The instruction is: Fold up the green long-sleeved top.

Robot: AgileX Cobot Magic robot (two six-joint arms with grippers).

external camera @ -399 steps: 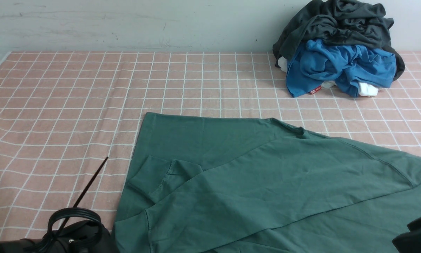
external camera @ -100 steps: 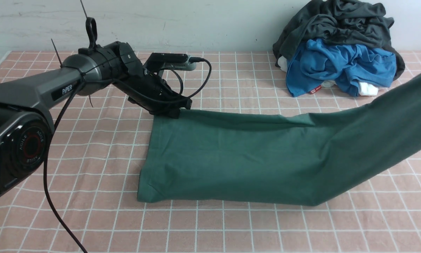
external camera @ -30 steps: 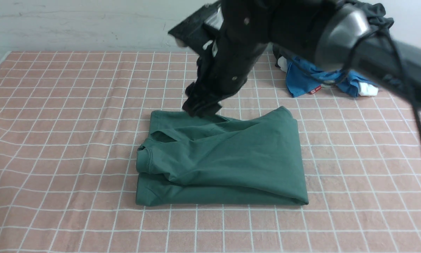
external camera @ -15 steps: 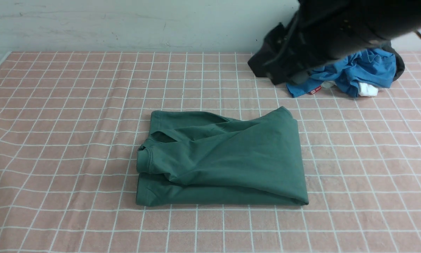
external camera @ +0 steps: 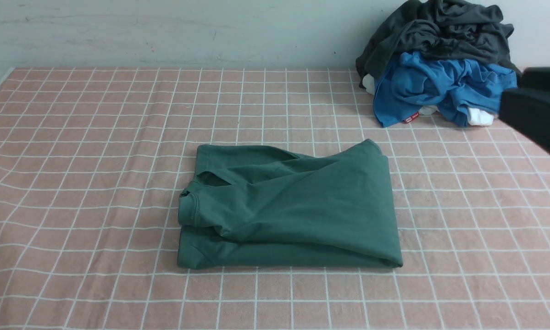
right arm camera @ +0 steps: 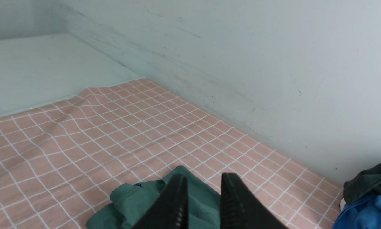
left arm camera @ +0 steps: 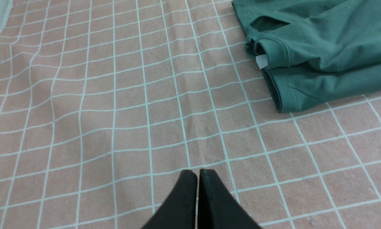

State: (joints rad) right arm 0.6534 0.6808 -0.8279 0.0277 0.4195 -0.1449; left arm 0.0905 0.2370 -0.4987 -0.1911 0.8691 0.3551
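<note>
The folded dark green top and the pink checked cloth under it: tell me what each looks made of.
Folded dark green top: seems a soft matte knit, likely cotton jersey; it drapes in rounded folds, with stitched hems and a ribbed edge in the left wrist view.
Pink checked cloth: looks like thin woven or slightly napped fabric, matte; its white grid lines ripple where it wrinkles.

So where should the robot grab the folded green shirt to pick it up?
Probably at the thick folded edge on the robot's right side of the green long-sleeved top, coming in low from the right. There the layers wrap round into one smooth fold, so a pinch should catch them all. The left side shows loose separate edges and the collar, which could slip apart.
</note>
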